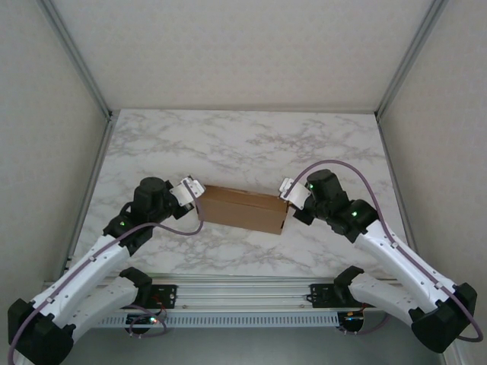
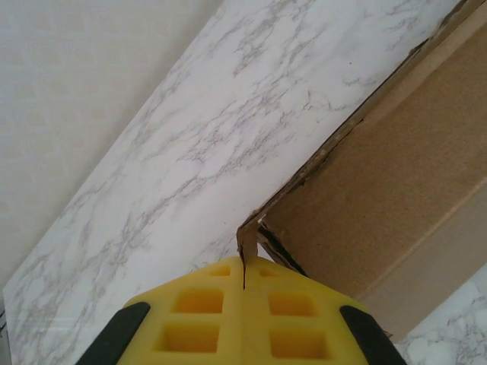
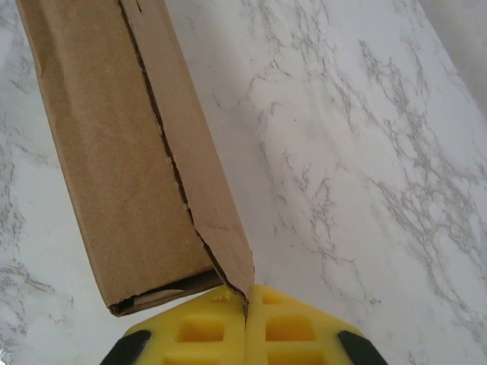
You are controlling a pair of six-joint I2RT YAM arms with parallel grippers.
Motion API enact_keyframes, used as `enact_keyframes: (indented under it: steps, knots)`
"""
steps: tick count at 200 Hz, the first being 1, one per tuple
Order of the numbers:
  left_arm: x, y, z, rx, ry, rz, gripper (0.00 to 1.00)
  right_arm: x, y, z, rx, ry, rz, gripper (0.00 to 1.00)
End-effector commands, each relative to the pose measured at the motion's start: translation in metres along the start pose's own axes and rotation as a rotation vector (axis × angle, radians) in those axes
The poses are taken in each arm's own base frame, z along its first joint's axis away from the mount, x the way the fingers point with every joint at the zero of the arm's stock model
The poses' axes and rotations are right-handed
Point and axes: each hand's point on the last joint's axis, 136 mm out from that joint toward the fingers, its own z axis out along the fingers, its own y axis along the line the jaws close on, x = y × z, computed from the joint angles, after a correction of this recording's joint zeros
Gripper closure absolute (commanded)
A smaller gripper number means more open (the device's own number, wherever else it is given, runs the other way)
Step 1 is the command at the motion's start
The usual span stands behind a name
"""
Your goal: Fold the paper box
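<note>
Risk: both holds are on thin cardboard corners only. A hard pull or twist could tear the ragged edge or let it slip free, and uneven pulls could skew the paper box [image 1: 245, 209].

Box lies mid-desk [image 1: 228, 141], between the arms. Left pincer [image 2: 243, 275] is clamped shut on the box's left-end corner flap. Right pincer [image 3: 246, 303] is clamped shut on the right-end corner.

Bright, even, diffuse light; faint shadow under paper box [image 1: 242, 208]; wrist views pale.
</note>
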Motion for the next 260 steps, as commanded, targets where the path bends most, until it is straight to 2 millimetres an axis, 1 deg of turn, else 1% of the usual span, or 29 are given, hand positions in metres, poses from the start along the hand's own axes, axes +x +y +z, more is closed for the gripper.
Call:
enact_keyframes:
  steps: [1,36,55,78,97,122,150,178,204,229,260]
  knots:
    - [-0.009,-0.005,-0.005,0.026,-0.055,-0.05,1.0,-0.01,-0.003,-0.004,-0.001,-0.004,0.019,1.0]
    - [-0.022,0.01,-0.014,-0.037,-0.102,-0.163,1.0,-0.018,-0.003,-0.002,-0.022,-0.004,0.076,1.0]
    - [-0.031,0.018,-0.019,-0.057,-0.132,-0.247,1.0,-0.023,-0.008,-0.001,-0.01,-0.012,0.106,1.0]
    - [-0.038,0.019,-0.022,-0.036,-0.159,-0.35,1.0,-0.031,-0.015,0.003,0.007,-0.013,0.117,1.0]
    - [-0.043,0.017,-0.024,-0.014,-0.184,-0.432,1.0,-0.033,-0.021,0.01,0.028,-0.001,0.095,1.0]
    - [-0.041,0.018,-0.023,-0.018,-0.178,-0.53,1.0,-0.039,-0.029,0.013,0.035,0.026,0.084,1.0]
    - [-0.044,0.018,-0.027,-0.001,-0.2,-0.61,1.0,-0.049,-0.027,0.018,-0.009,0.03,0.123,0.98]
    - [-0.046,0.02,-0.032,-0.002,-0.213,-0.669,1.0,-0.052,-0.029,0.026,-0.025,0.057,0.162,0.98]
    - [-0.037,0.021,-0.027,-0.021,-0.182,-0.762,1.0,-0.056,-0.029,0.03,-0.044,0.079,0.204,0.98]
    - [-0.028,0.019,-0.018,-0.033,-0.14,-0.809,1.0,-0.056,-0.026,0.035,-0.077,0.106,0.228,0.95]
    - [-0.023,0.023,-0.017,-0.062,-0.114,-0.854,1.0,-0.059,-0.024,0.034,-0.108,0.124,0.237,0.95]
